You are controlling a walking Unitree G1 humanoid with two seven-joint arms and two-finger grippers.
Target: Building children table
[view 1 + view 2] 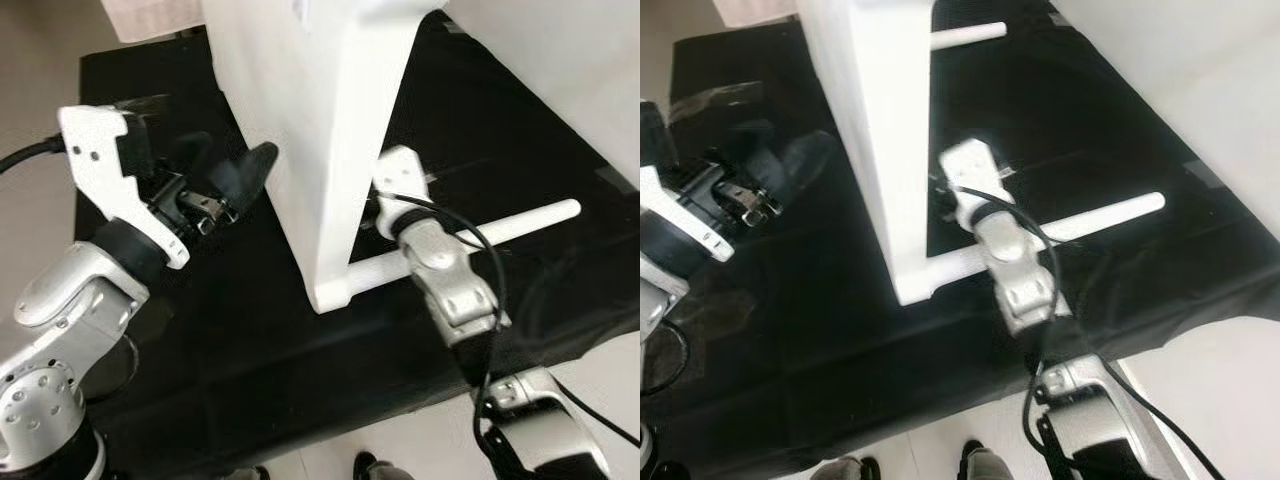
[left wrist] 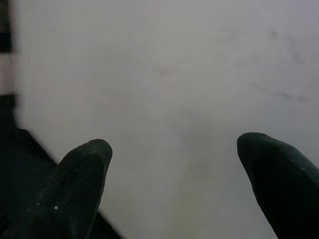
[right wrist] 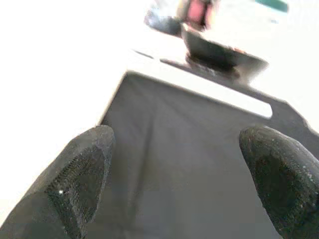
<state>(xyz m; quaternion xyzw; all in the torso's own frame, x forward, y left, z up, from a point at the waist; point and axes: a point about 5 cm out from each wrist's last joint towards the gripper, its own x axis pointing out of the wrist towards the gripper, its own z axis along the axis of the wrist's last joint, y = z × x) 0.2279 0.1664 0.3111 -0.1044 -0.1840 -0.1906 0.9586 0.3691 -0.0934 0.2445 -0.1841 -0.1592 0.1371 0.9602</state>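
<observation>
The tall white flat table panel (image 1: 330, 140) stands upright on the black table cloth (image 1: 250, 350), between both grippers. Left gripper (image 1: 235, 180) has fingers (image 2: 79, 184) spread apart, empty, tips just beside the panel's face. Right gripper (image 3: 174, 174) also spread, holding nothing, near the white round leg rod (image 1: 520, 225) which joins the panel's base. Risk, imo: w/o any grip, a push from one side may tip the panel, or twist the rod joint.

Smooth, matt white painted table panel (image 1: 330, 120) and white rod (image 1: 520, 225) lie on a matt black cloth (image 1: 200, 330) with soft creases. Silver arms look like brushed metal. Black fingers (image 2: 75, 189) have a rough, grainy rubbery surface.
</observation>
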